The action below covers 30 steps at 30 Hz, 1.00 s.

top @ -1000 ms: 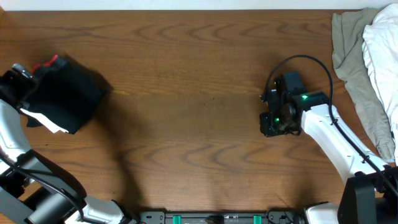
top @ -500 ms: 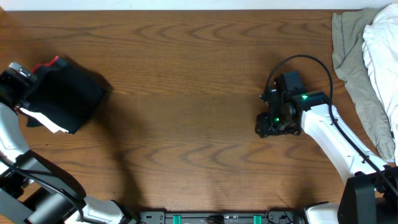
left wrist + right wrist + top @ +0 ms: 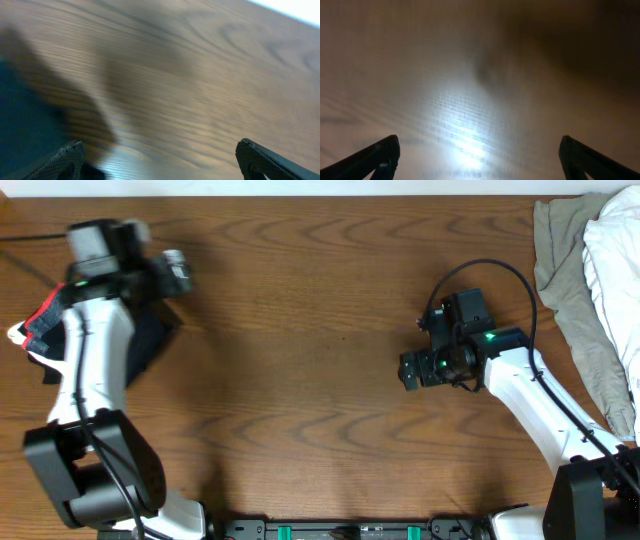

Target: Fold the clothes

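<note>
Trousers [image 3: 148,340] sit folded at the table's [image 3: 300,300] far-left edge. Your left gripper [image 3: 176,272] hovers just beside them, spread wide and empty. Your right gripper [image 3: 409,370], also spread and empty, is well apart; left is nearer.

Overhead looks straight down on the whole table [image 3: 320,380]; both wrist views skim that same wood from close up

Count: one pair of dark trousers [image 3: 150,340]. One heap of pale garments [image 3: 600,260]. Two arms: left arm [image 3: 85,370], right arm [image 3: 530,395]. Two grippers: left gripper [image 3: 172,272], right gripper [image 3: 412,370]. One wooden table [image 3: 300,330].
</note>
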Available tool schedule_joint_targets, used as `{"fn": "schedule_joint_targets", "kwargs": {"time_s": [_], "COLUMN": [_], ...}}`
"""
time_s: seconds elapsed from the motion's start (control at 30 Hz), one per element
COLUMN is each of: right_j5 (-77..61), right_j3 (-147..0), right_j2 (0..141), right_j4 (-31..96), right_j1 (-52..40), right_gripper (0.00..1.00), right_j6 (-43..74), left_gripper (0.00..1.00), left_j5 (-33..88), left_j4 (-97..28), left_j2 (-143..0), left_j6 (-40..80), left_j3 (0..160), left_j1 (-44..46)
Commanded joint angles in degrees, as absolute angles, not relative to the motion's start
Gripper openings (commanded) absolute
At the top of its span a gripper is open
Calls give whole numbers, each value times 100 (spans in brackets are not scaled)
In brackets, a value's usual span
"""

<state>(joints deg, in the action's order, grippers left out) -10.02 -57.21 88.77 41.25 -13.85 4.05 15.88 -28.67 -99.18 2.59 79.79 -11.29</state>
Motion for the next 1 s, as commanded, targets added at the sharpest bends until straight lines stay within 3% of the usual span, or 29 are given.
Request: {"fn": "schedule_joint_targets", "kwargs": {"time_s": [0.0, 0.3, 0.6, 0.97], "right_j5": [-902, -3, 215, 534], "right_j3": [-5721, -5754, -5852, -5393], "right_j2": [8908, 8862, 7516, 5216], "right_j4": [3721, 2137, 3024, 3876], "right_j1": [-1426, -1417, -1404, -1393], "right_gripper": [99, 99, 99, 99], "right_j6": [421, -78, -75, 545], "left_gripper": [98, 98, 98, 98], "left_j5": [1105, 1107, 1107, 1107], "left_j4": [-3096, -3610, -4755, -4523], "left_j2": [-9929, -9918, -9253, -6748], "left_j6": [64, 64, 99, -84], "left_j3": [8123, 8125, 8123, 6838], "left_j1": [-554, 287, 287, 539]}}
